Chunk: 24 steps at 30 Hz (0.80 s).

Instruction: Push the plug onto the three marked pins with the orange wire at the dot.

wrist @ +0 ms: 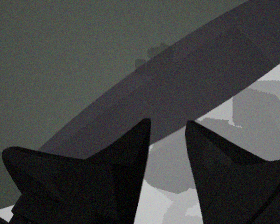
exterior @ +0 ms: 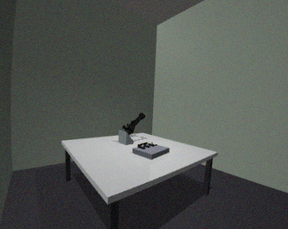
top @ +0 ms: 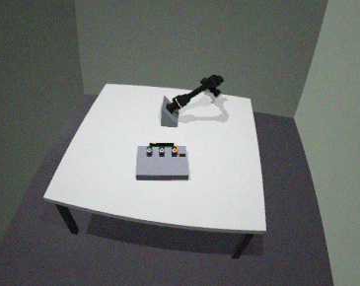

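The grey holder [top: 162, 167] [exterior: 151, 152] is a flat block on the table. Three small dark parts with pale tops stand along its edge on the arm's side, beside a black strip [top: 162, 144]. A thin orange wire [top: 178, 150] runs at the right end in the top view, down to a small dark piece [top: 182, 155]; whether this is the plug or the servo I cannot tell. Pins, coloured band and dot are too small to make out. My gripper [top: 216, 92] [wrist: 168, 126] is partly open and empty, raised well beyond the arm's base from the holder.
The arm's grey wedge-shaped base [top: 167, 117] [exterior: 125, 137] stands on the white table [top: 93, 153] [exterior: 106, 170], between the holder and the far edge. The black arm leans away from the holder, and its shadow falls on the table. Walls stand behind and to the right.
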Tool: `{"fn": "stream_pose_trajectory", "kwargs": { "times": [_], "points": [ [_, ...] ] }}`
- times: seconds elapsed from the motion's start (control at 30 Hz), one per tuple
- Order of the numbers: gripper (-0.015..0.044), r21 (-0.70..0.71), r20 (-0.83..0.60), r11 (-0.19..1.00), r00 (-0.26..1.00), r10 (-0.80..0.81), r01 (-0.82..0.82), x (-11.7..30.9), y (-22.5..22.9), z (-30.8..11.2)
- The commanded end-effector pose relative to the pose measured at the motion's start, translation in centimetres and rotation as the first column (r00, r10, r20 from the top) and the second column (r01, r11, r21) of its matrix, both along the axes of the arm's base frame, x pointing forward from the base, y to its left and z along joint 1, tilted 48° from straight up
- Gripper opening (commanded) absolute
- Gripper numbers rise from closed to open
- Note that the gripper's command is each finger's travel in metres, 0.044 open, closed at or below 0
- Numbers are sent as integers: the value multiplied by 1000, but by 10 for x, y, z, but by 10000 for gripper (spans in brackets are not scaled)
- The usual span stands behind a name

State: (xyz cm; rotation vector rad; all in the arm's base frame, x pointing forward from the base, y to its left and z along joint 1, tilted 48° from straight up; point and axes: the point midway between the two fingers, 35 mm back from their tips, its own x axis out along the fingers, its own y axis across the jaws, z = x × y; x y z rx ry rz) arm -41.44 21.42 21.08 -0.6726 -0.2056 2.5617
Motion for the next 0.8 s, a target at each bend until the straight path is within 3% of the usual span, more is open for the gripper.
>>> {"fn": "stream_pose_trajectory", "kwargs": {
  "times": [0.0,0.2,0.77],
  "points": [
    [115,33,-40,998,998,-53,54,20,25,21],
    [115,64,-83,988,987,-137,143,45,58,41],
    [115,65,-138,974,969,-205,215,68,80,61]
  ]
}}
